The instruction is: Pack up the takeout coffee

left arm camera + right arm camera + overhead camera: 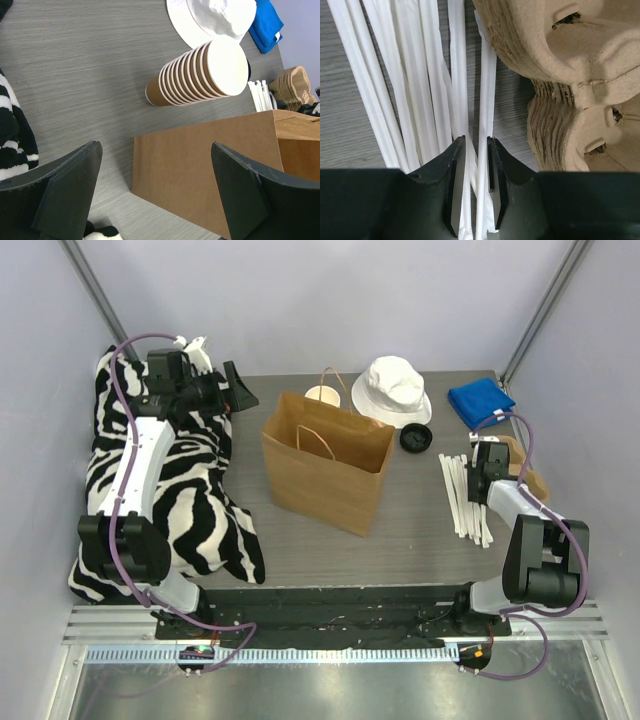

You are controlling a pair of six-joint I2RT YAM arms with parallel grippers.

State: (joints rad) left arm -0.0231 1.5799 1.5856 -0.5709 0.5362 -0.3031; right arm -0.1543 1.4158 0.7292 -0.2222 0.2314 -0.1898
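The gray table (420,530) has a zebra blanket (200,500) on its left side. A brown paper bag (325,480) stands in the middle. Far back are a stack of cups (323,395), a white hat (392,390), a black lid (416,438) and a blue cloth (480,402). On the right lie white straws (460,495), just beside brown cup trays (525,472).

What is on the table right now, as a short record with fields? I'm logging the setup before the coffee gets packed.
bag: brown paper bag, upright, open, in the middle
cups: stack of lidless cups behind the bag
lid: black lid, loose beside the white hat
right side: wrapped straws, pulp carriers, blue cloth
left gripper: open, hovering by the bag
right gripper: jaws narrow, one straw between them; grip unclear
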